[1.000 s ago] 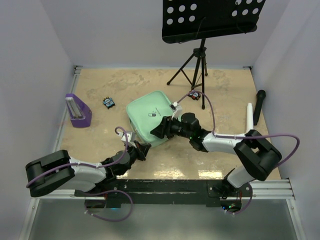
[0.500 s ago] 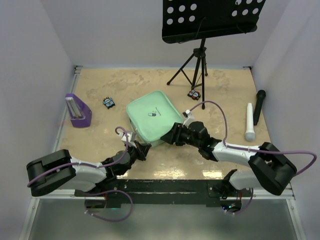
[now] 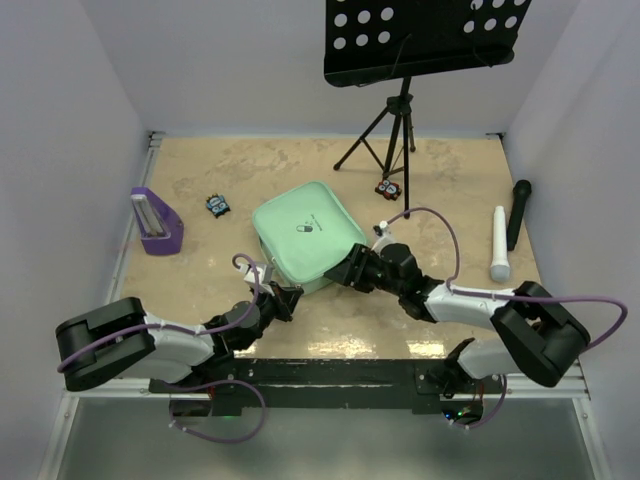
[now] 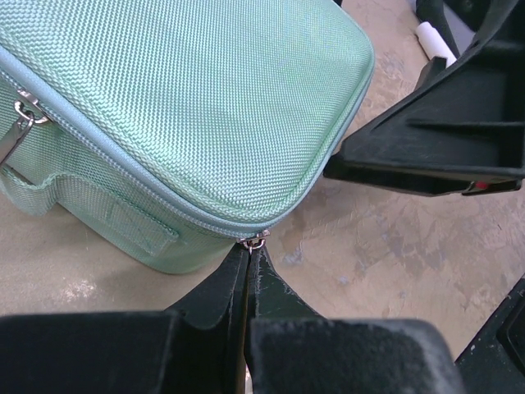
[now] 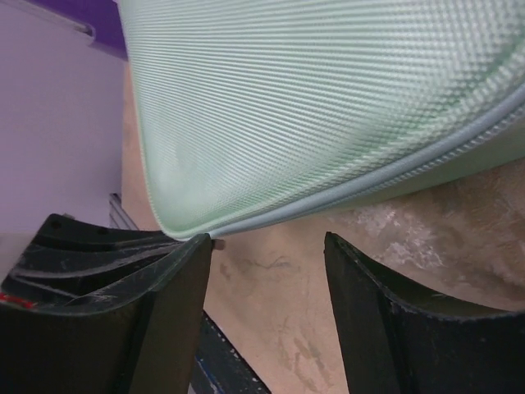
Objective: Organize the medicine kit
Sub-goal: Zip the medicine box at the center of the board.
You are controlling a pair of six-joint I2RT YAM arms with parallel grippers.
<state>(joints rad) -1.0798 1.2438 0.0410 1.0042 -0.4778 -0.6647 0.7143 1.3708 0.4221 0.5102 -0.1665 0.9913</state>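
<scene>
Left gripper (image 4: 248, 253): jaws pressed together, pinching the small metal zipper pull (image 4: 256, 240) at the near corner of the medicine kit (image 4: 189, 90).

Right gripper (image 5: 267, 246): jaws apart, holding nothing. One fingertip sits right at the lid's piped edge on the kit's near-right side and appears to touch it.

The kit lies lid up mid-table (image 3: 220, 170), just beyond both your grippers.

The lid carries a small white pill logo (image 3: 306, 227). Any lettering by it is too small to read.
</scene>
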